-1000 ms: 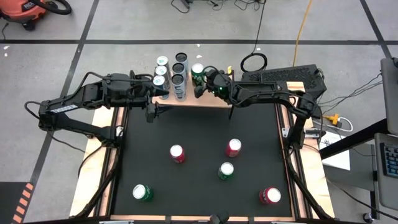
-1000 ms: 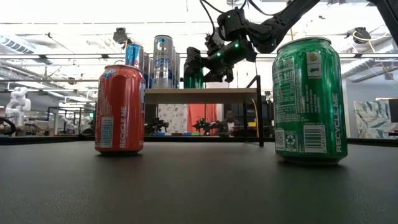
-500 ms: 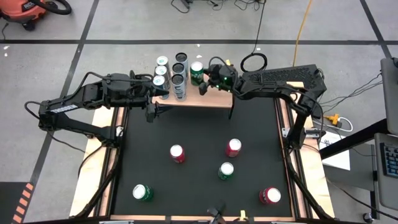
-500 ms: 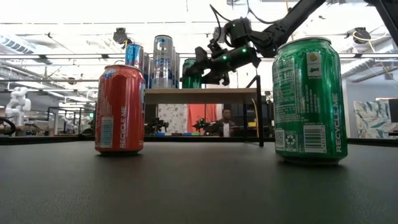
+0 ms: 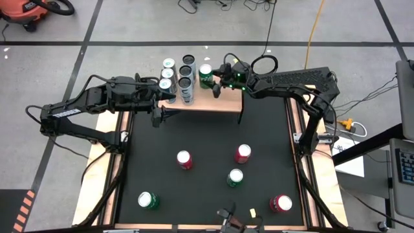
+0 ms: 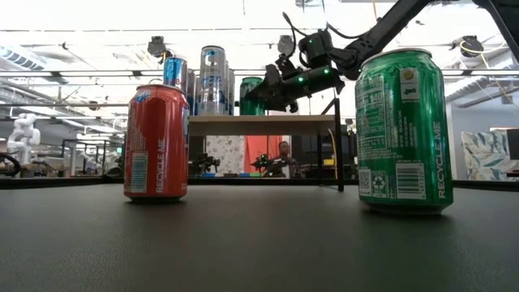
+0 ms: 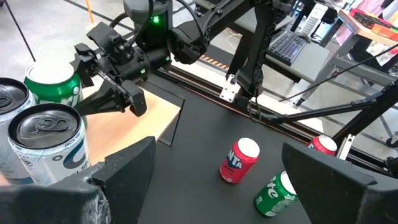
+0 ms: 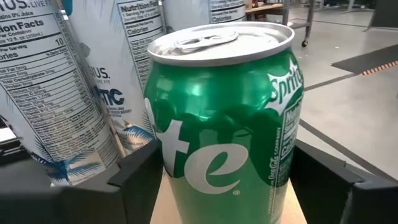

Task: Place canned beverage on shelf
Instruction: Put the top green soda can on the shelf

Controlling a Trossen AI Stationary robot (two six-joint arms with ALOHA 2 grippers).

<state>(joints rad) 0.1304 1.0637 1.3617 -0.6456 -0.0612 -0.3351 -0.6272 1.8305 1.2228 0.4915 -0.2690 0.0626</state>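
Note:
A green soda can (image 8: 224, 124) stands upright on the light-wood shelf (image 5: 223, 103), at the right end of a group of tall slim cans (image 5: 178, 76). My right gripper (image 5: 213, 76) reaches in from the table's right, shut on this can (image 5: 206, 71). In the low view the can (image 6: 251, 96) has its base on the shelf board (image 6: 259, 123). My left gripper (image 5: 169, 97) hangs open at the shelf's left end with nothing between its fingers. My right gripper pinches the green can's side wall (image 8: 166, 163) between its two fingers (image 8: 134, 180), one on the near side and one on the far side. The fingers lie about level and come from the table's right. The can stays upright with its base on the shelf.
Several cans stand on the black tabletop: red ones (image 5: 184, 159) (image 5: 242, 153) (image 5: 280, 203) and green ones (image 5: 235, 177) (image 5: 149, 200). The shelf's right half is bare wood (image 7: 146, 118). A person (image 6: 284, 152) shows in the room beyond the table.
My right gripper has swung toward the table's far edge around the green can, turning from a near-right approach to one from the right. Its fingers have stayed at the can. The can has kept its place on the shelf.

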